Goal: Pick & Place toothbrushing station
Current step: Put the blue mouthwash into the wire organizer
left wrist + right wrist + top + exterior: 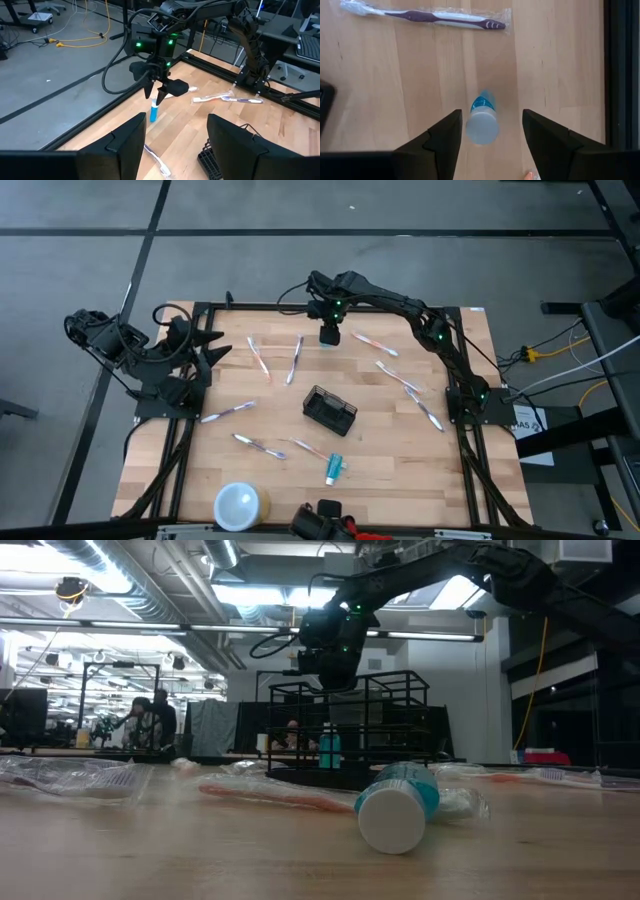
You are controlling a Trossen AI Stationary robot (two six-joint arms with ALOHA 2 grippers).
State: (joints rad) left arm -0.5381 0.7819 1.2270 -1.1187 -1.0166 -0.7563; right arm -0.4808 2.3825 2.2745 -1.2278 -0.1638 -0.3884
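High cam looks straight down on the whole table (pixel 400 440), low cam sits level at tabletop, wrist cams look past own fingers; all share the tabletop.

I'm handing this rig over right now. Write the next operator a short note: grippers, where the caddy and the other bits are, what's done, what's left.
Right gripper: open, empty, hanging over the far edge of the table above an upright small blue tube, not touching it.
Left gripper: open, empty, waiting at the table's left edge.
Black caddy: mid-table, nothing visibly in it.
Wrapped toothbrushes lie scattered around it; a second tube lies on its side near the front, a white cup at the front-left corner.
Done: nothing placed as far as I can see.
Left: probably grasp the upright tube, then load the caddy.
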